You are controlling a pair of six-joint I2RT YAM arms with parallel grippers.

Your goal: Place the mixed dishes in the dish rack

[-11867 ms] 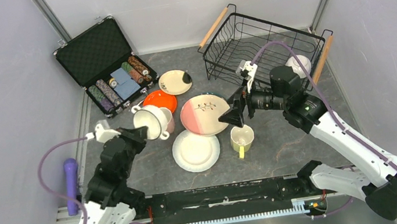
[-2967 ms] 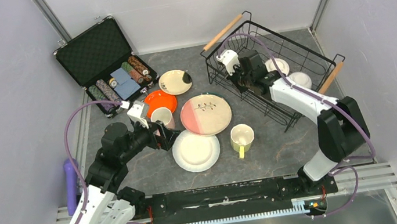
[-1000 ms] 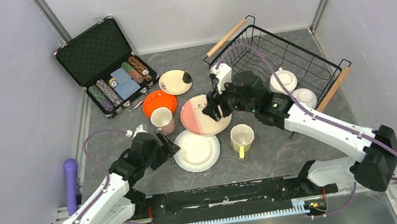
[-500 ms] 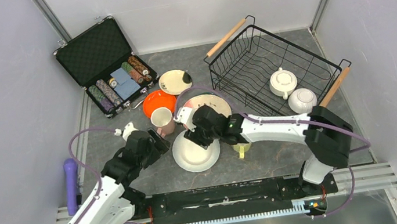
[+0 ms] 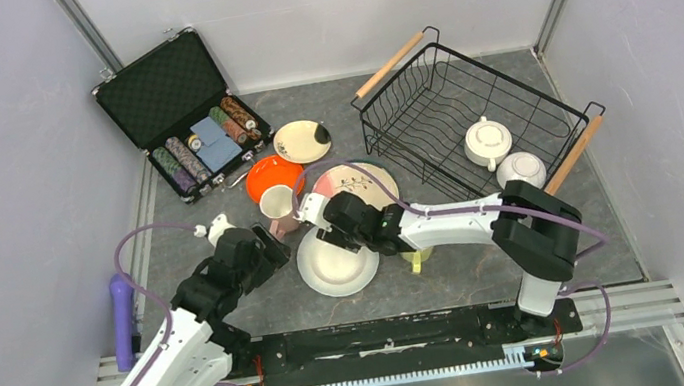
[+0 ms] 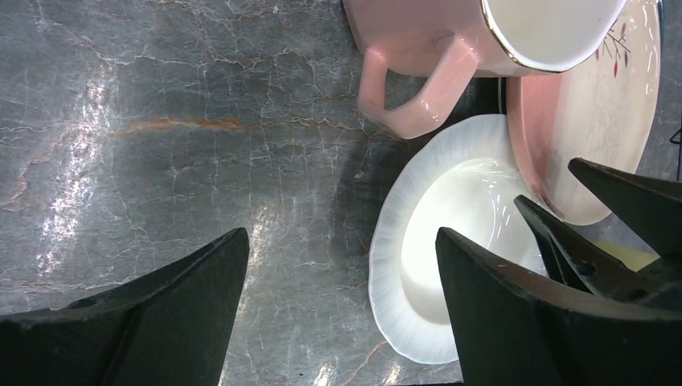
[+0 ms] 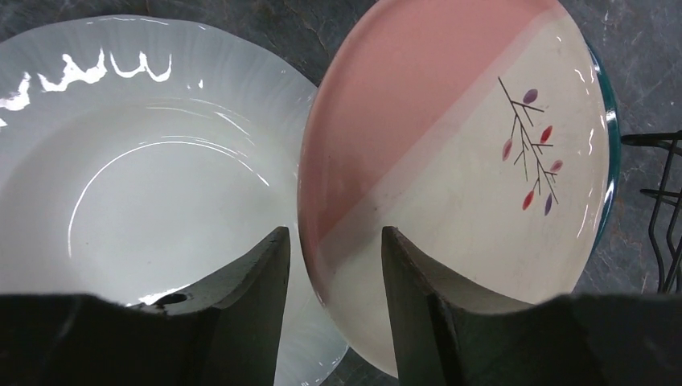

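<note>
My right gripper (image 7: 334,233) is open, its jaws standing on either side of the near-left rim of the pink-cream plate (image 7: 450,153), which lies on a teal-rimmed plate (image 7: 609,112). The white plate (image 7: 137,193) is just beside it. My left gripper (image 6: 342,237) is wide open and empty over bare table, left of the white plate (image 6: 450,241) and below the pink mug (image 6: 434,40). From above, the dish rack (image 5: 420,56) holds a white two-handled cup (image 5: 488,140) and a small white bowl (image 5: 521,170). The yellow-green mug (image 5: 416,258) is mostly hidden by my right arm.
An orange plate (image 5: 266,171) and a cream black-spotted plate (image 5: 298,141) lie behind the pink mug (image 5: 277,205). An open black case (image 5: 164,89) of poker chips sits at the back left. A purple object (image 5: 123,315) lies by the left wall.
My right gripper swung from beside the rack down to the pink-cream plate's near-left rim, jaws narrowing. My left gripper opened wide and shifted a little toward the pink mug.
</note>
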